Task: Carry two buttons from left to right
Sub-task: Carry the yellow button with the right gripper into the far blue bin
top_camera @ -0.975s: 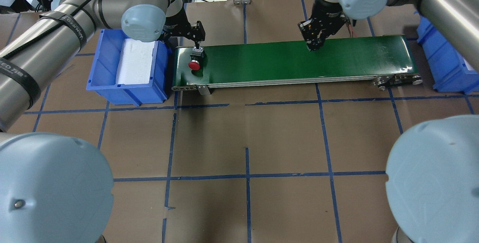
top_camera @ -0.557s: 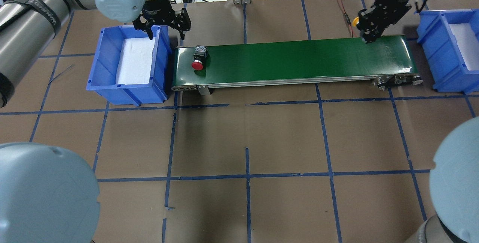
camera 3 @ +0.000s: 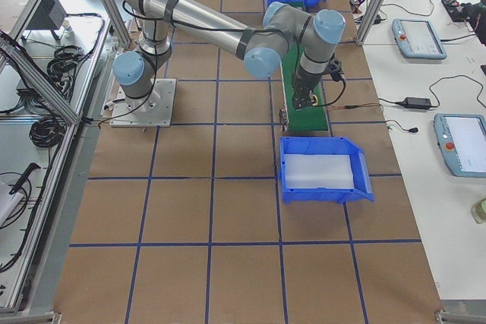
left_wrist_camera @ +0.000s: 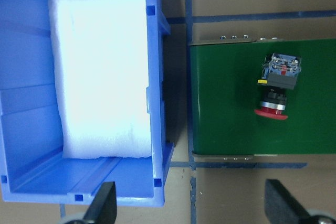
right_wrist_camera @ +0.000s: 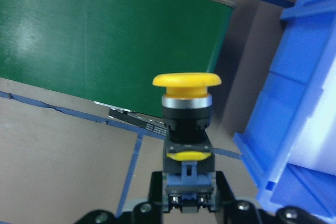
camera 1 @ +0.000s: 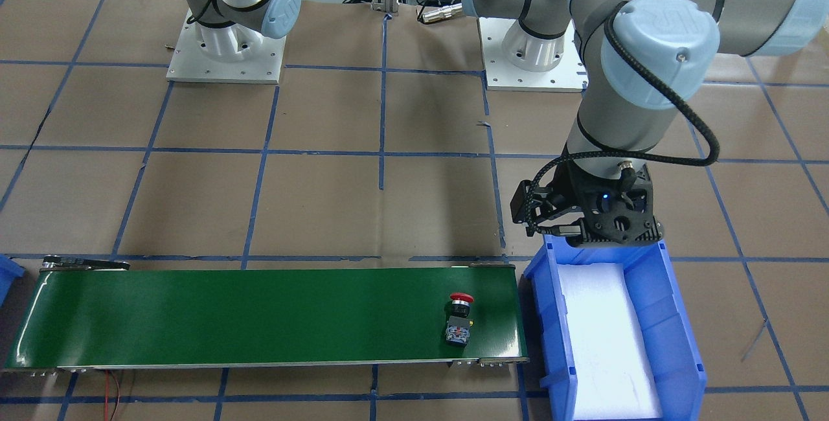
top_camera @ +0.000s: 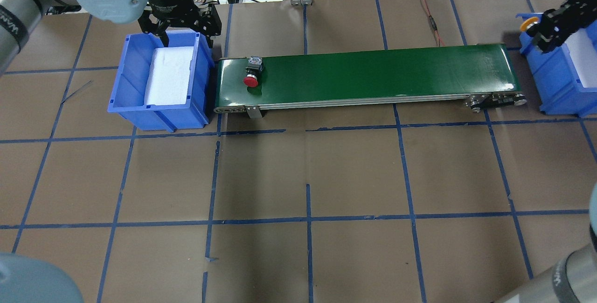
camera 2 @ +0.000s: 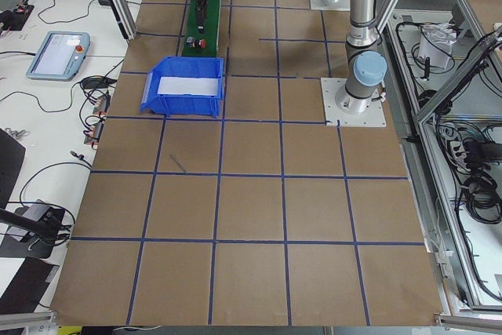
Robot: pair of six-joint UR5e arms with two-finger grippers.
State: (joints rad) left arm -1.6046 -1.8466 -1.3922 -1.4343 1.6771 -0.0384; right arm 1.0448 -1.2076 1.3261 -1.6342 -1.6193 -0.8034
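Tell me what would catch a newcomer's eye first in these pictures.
The long green conveyor belt across the brown table stands out, with a red mushroom-cap push-button switch lying on its side near its left end. At the right end, the right claw grips a yellow mushroom-cap push-button switch beside a blue plastic bin. The open left claw hangs by the other foam-lined blue bin.

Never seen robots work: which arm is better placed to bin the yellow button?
Right: the right hand grips the yellow mushroom-cap push-button beside the right-hand blue plastic bin; the left hand hangs open and empty.
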